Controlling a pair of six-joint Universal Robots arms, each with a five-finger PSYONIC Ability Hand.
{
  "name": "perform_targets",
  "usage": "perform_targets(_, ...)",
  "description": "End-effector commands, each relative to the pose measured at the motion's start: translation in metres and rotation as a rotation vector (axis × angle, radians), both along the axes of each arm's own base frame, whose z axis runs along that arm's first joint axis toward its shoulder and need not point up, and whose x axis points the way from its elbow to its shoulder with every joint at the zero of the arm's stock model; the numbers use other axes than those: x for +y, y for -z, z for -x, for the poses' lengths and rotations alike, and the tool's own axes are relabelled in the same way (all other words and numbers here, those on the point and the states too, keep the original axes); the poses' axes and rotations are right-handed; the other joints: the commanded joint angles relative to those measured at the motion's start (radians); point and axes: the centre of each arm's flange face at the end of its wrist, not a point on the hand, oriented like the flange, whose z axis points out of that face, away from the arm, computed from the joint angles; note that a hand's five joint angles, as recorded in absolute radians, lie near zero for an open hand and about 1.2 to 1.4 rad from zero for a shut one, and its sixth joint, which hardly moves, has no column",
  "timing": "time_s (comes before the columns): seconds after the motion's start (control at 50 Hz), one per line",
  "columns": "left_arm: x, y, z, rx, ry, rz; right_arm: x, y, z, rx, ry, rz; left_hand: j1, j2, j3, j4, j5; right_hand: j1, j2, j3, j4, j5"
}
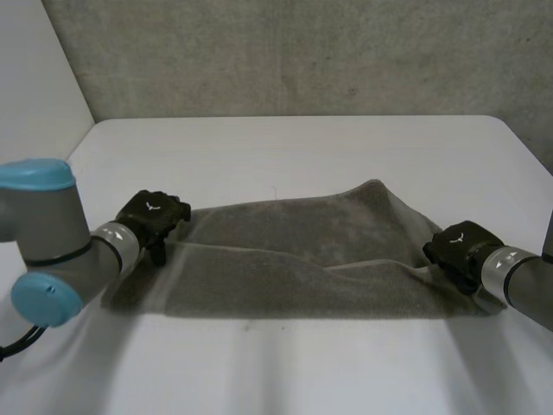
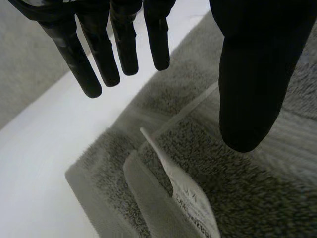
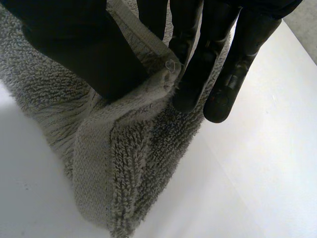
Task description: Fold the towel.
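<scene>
Folding in progress: a grey towel lies across the middle of a white table, partly doubled over itself. Its near edge runs almost straight between the robot's two hands, and its far edge rises to a soft peak toward the right.

At the towel's left end, the left hand sits over the corner. The left wrist view shows its fingers straight and spread, with the thumb held apart from them and nothing in its grasp. Beneath it, two layers of cloth meet at the corner with their hems stacked, and a white care label stands up from the hem.

At the towel's right end, the right hand has hold of the edge. In the right wrist view its thumb and fingers pinch the hemmed border, which is raised into a ridge and drapes down to the tabletop.

Bare table stretches from the towel's far edge to a grey concrete wall. Another wide strip lies open in front of the near edge, with narrower margins beyond each end.
</scene>
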Motion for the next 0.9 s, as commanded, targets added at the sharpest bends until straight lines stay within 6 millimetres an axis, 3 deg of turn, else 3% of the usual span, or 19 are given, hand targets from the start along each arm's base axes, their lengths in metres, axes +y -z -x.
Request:
perform_targets(0.02,-0.016,0.010,0.001,-0.018,-0.015,-0.076,0.002,0.004,-0.002,0.000,-0.006,0.000,0.117,0.118,0.117,0.116,0.117,0.405,0.211,0.204,0.200,0.219)
perform_targets(0.1,-0.022,0.012,0.001,-0.026,-0.031,-0.084,0.004,0.006,-0.003,0.003,-0.011,-0.003,0.287,0.287,0.287,0.286,0.287,0.405,0.211,0.204,0.200,0.219)
perform_targets(0.22,-0.024,0.012,0.000,-0.037,-0.049,-0.083,0.003,0.007,-0.003,0.003,-0.011,-0.003,0.311,0.311,0.311,0.310,0.311,0.405,0.211,0.204,0.200,0.219)
perform_targets(0.38,-0.022,0.013,-0.001,-0.049,-0.049,-0.103,0.003,0.007,-0.003,0.003,-0.011,-0.001,0.320,0.320,0.319,0.319,0.319,0.405,0.211,0.204,0.200,0.219)
perform_targets(0.82,-0.011,0.010,0.003,-0.091,-0.080,-0.099,0.003,0.009,-0.002,0.026,-0.017,-0.001,0.813,0.813,0.813,0.812,0.813,0.405,0.211,0.204,0.200,0.219)
perform_targets(0.9,-0.006,0.003,0.003,-0.095,-0.089,-0.080,0.002,0.008,-0.002,0.027,-0.016,0.004,0.877,0.878,0.877,0.876,0.877,0.405,0.211,0.204,0.200,0.219)
